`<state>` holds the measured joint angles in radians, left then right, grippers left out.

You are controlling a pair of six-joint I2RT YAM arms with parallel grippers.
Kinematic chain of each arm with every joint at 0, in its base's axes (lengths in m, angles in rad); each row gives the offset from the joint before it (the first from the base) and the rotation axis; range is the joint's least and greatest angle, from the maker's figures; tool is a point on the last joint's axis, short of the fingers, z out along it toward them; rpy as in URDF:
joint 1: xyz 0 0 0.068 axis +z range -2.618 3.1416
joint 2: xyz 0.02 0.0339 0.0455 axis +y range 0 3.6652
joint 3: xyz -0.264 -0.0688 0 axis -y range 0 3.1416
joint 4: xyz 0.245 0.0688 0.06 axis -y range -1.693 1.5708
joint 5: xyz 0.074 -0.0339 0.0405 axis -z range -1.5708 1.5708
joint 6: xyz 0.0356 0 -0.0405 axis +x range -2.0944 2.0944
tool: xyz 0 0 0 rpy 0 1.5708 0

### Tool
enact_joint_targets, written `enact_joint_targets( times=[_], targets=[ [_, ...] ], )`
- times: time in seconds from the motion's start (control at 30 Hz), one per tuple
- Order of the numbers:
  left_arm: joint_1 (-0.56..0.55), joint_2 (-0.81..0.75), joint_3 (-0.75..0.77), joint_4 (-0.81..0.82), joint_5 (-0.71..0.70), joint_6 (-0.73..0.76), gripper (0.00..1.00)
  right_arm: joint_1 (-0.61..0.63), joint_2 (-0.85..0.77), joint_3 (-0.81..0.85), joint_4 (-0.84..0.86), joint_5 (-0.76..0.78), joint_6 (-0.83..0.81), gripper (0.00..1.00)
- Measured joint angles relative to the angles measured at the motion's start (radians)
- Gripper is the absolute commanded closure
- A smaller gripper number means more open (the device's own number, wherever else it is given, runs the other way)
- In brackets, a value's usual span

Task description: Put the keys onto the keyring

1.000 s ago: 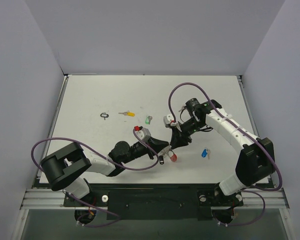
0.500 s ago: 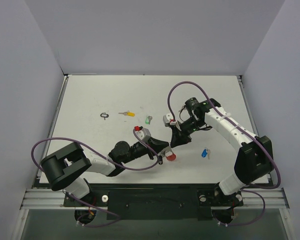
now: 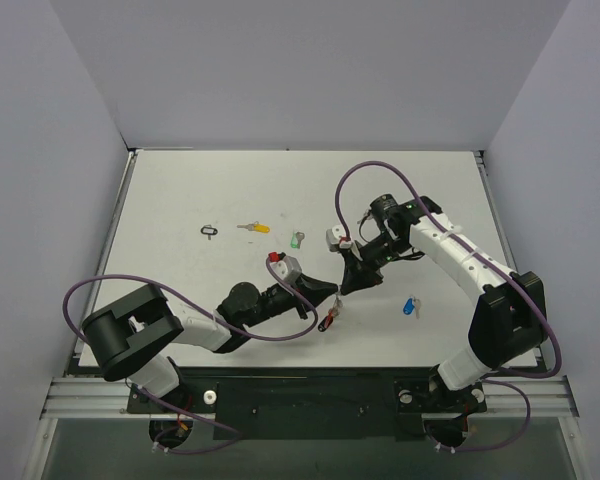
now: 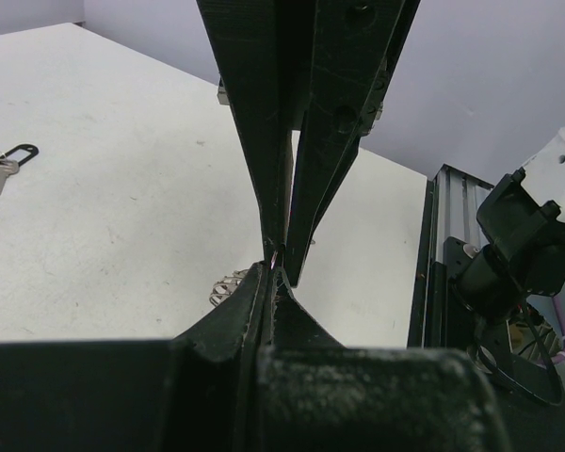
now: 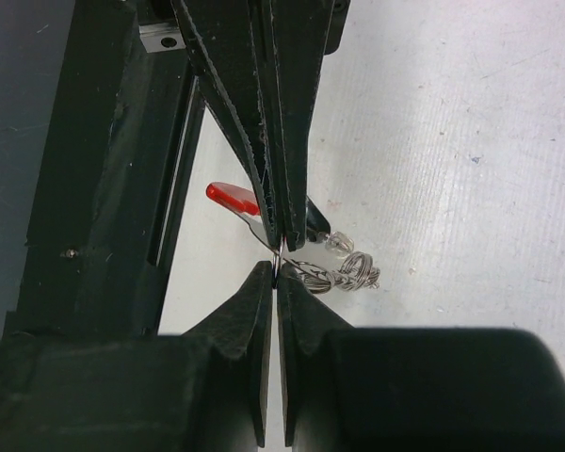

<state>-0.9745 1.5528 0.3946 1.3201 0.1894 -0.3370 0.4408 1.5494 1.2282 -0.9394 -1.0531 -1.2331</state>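
The keyring [image 5: 313, 270] is pinched between both grippers well above the table, tip to tip. Its red tag [image 5: 230, 196] hangs to the left and its coiled silver chain [image 5: 354, 273] hangs over the white surface. My right gripper [image 5: 276, 270] is shut on the thin ring wire. My left gripper [image 4: 274, 268] is shut on the same wire from the opposite side. From above, the red tag [image 3: 331, 319] dangles under the left gripper [image 3: 332, 298] and right gripper [image 3: 343, 289]. Loose keys lie apart: yellow-tagged [image 3: 252, 228], green-tagged [image 3: 296, 240], blue-tagged [image 3: 411, 306].
A key with a small black loop tag [image 3: 210, 231] lies at the left of the table, also seen in the left wrist view as the black loop tag [image 4: 11, 153]. The metal rail [image 3: 300, 392] runs along the near table edge, on my side of the grippers.
My right gripper has closed onto the ring wire. The red tag has swung left, under the left gripper. The left gripper stayed shut.
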Motion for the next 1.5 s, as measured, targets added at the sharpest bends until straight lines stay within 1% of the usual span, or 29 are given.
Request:
enact_joint_targets(
  times=[0.13,0.27,0.3,0.33,0.37,0.4,0.43,0.47,0.5,0.67,0.73,0.87,1.07,1.2,1.33,1.5],
  targets=[
    [0.0,0.0,0.0,0.01,-0.002,0.0,1.0,0.002,0.004,0.019,-0.006,0.011,0.035,1.0],
    [0.001,0.0,0.0,0.021,-0.018,-0.001,0.99,0.018,0.027,0.072,-0.023,0.055,0.121,1.0],
    [0.002,0.001,0.0,0.023,-0.024,-0.002,0.91,0.021,0.038,0.089,-0.027,0.069,0.15,1.0],
    [0.002,0.001,0.0,0.022,-0.03,-0.002,0.85,0.026,0.047,0.101,-0.029,0.081,0.172,1.0],
    [0.002,0.002,-0.001,0.022,-0.035,-0.004,0.76,0.032,0.056,0.114,-0.03,0.097,0.199,1.0],
    [0.003,0.003,-0.003,0.021,-0.04,-0.006,0.72,0.039,0.064,0.124,-0.031,0.112,0.223,1.0],
    [0.003,0.003,-0.008,0.019,-0.047,-0.013,0.66,0.048,0.067,0.13,-0.032,0.127,0.244,1.0],
    [0.004,0.003,-0.013,0.016,-0.051,-0.015,0.63,0.056,0.068,0.134,-0.034,0.144,0.26,1.0],
    [0.004,0.003,-0.022,0.014,-0.056,-0.017,0.58,0.064,0.068,0.138,-0.037,0.162,0.274,1.0],
    [0.004,-0.008,-0.087,0.0,-0.093,-0.023,0.49,0.085,0.068,0.179,-0.071,0.254,0.325,1.0],
    [0.004,-0.03,-0.117,-0.006,-0.109,-0.021,0.47,0.091,0.07,0.208,-0.097,0.294,0.333,1.0],
    [0.004,-0.08,-0.166,-0.008,-0.13,-0.018,0.46,0.112,0.091,0.267,-0.148,0.381,0.347,1.0],
    [0.002,-0.126,-0.18,-0.008,-0.132,0.011,0.46,0.2,0.159,0.336,-0.232,0.546,0.359,1.0],
    [-0.013,-0.137,-0.174,-0.008,-0.128,0.06,0.46,0.246,0.188,0.361,-0.284,0.635,0.379,1.0],
    [-0.031,-0.134,-0.144,-0.008,-0.125,0.11,0.46,0.261,0.196,0.37,-0.314,0.704,0.396,1.0],
    [-0.054,-0.084,-0.086,-0.007,-0.11,0.167,0.48,0.27,0.2,0.378,-0.334,0.764,0.399,1.0]
  ],
)
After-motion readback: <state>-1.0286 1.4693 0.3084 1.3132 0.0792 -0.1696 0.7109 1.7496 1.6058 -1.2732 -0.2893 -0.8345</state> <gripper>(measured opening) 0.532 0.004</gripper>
